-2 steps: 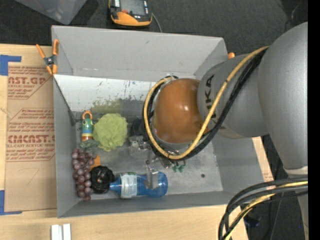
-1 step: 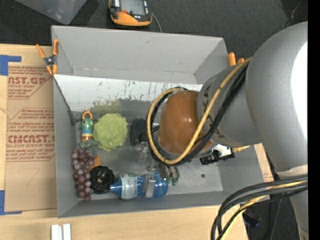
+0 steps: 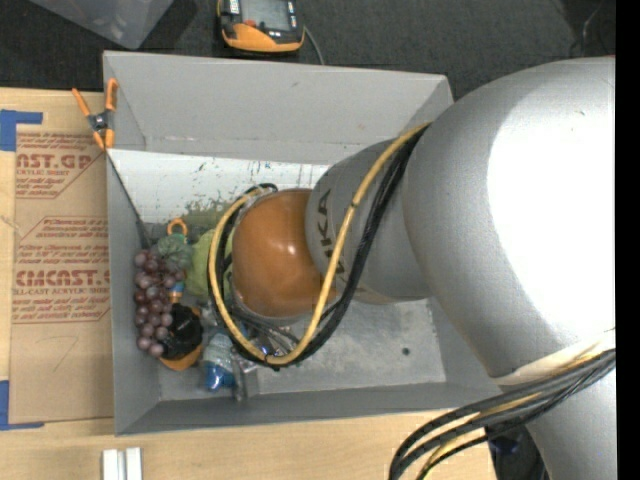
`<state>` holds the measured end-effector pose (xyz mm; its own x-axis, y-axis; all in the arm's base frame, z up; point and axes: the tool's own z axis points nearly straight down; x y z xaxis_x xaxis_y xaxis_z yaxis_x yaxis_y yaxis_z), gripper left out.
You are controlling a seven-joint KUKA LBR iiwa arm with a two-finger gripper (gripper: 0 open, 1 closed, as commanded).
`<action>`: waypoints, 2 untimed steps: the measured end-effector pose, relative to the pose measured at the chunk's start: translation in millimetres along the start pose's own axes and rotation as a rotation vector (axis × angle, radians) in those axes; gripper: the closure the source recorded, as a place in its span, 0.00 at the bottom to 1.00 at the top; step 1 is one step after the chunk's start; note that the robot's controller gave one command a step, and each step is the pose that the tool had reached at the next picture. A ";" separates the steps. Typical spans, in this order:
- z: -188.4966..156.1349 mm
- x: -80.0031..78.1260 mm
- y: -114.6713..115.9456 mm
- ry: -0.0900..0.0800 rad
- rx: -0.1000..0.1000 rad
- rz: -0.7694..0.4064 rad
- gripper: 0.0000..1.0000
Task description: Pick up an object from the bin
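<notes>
My gripper [image 3: 262, 342] low centre-left, opening: cannot tell. Purple grapes [image 3: 152, 303] at left probably light, bumpy; I would grasp across bunch.

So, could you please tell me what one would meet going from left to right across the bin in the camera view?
bunch of purple grapes → black and orange thing → small blue thing → orange wrist cover → grey arm. The green thing beside the grapes overlaps them, so I left it out.

one bunch of purple grapes [image 3: 152, 298], one black-and-orange thing [image 3: 181, 336], one blue thing [image 3: 217, 374], one green thing [image 3: 203, 258].
</notes>
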<state>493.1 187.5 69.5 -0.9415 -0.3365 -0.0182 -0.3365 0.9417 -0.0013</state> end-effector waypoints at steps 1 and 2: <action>-0.8 48.6 -102.4 0.017 0.004 0.559 1.00; -0.7 48.2 -101.3 0.017 0.002 0.558 1.00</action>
<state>481.8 75.9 69.5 -0.9771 0.2127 -0.0010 0.2127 0.9771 0.0020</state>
